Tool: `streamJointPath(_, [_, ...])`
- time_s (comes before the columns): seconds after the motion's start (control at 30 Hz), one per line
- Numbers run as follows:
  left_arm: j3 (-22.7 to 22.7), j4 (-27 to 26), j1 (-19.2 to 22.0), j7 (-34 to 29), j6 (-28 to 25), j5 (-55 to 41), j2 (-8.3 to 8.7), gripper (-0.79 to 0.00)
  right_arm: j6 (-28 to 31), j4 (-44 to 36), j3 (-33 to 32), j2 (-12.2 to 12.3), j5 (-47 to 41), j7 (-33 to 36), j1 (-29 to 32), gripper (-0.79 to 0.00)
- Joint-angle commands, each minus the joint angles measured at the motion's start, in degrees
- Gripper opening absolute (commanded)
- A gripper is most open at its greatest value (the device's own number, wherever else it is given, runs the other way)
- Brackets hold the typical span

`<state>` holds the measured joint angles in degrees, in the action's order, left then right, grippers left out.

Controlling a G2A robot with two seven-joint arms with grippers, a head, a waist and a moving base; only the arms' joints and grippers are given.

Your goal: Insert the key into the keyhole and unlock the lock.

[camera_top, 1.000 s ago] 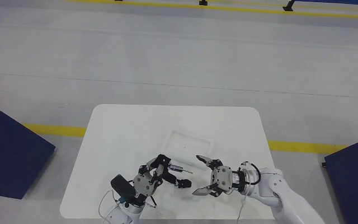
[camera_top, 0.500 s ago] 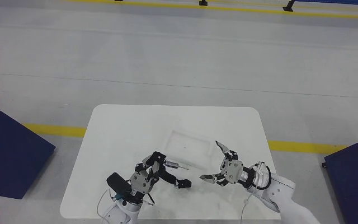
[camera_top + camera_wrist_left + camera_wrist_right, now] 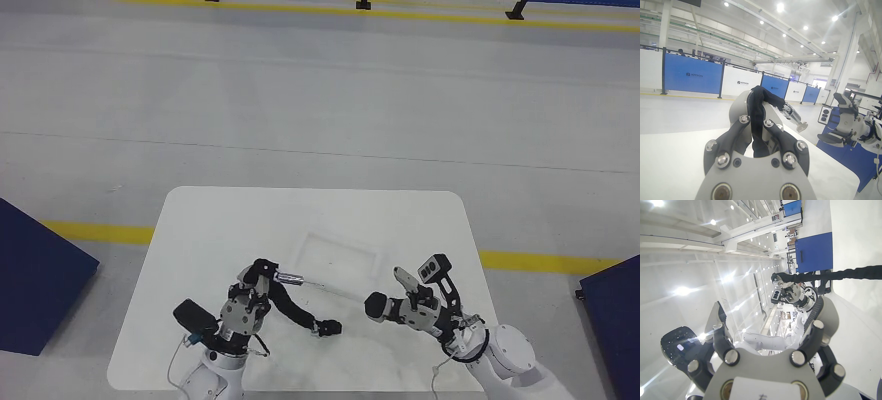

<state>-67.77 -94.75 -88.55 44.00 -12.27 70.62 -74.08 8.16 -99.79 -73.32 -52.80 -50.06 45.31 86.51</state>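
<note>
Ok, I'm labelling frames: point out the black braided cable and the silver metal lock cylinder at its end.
black braided cable [image 3: 756,117], left wrist view, on its woven sleeve, mid-length.
silver metal lock cylinder [image 3: 792,114], left wrist view, on the middle of the barrel.

The lock's cable sleeve [image 3: 772,99] is black woven cloth, matt, with a coarse weave. The lock cylinder [image 3: 793,116] is polished metal, glossy and reflective. The left gripper [image 3: 759,100] has smooth light-grey plastic fingers [image 3: 737,108], matt black links [image 3: 730,136] and bright metal pins [image 3: 722,159]. The right gripper [image 3: 836,118] carries ribbed black pads [image 3: 813,313] with a rubber-like finish. The table top [image 3: 668,161] is smooth, matt white.
</note>
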Motion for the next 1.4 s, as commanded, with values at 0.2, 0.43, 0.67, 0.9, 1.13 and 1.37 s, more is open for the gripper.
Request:
streamJointPath(0.2, [-10.85, -10.45, -0.07, -6.11, -1.54, 1.07, 1.48, -0.785, -0.14, 0.00, 0.00, 0.00, 0.00, 0.00, 0.00, 0.000])
streamJointPath(0.43, [-16.68, -13.59, 5.39, -13.91, -5.45, 1.25, 2.29, -0.785, -0.14, 0.00, 0.00, 0.00, 0.00, 0.00, 0.00, 0.000])
streamJointPath(0.67, [-16.59, -10.26, 11.78, -15.50, -5.49, 2.45, 2.26, -0.785, -0.14, 0.00, 0.00, 0.00, 0.00, 0.00, 0.00, 0.000])
streamJointPath(0.9, [-16.12, -5.12, 14.28, -15.11, -4.99, 5.03, 2.27, -0.785, -0.14, 0.00, 0.00, 0.00, 0.00, 0.00, 0.00, 0.000])
streamJointPath(1.13, [-14.61, 6.42, 14.97, -14.57, -5.43, 6.97, 2.22, -0.785, -0.14, 0.00, 0.00, 0.00, 0.00, 0.00, 0.00, 0.000])
streamJointPath(1.37, [-12.82, 18.85, 18.97, -15.66, -5.26, 8.69, 2.03, -0.785, -0.14, 0.00, 0.00, 0.00, 0.00, 0.00, 0.00, 0.000])
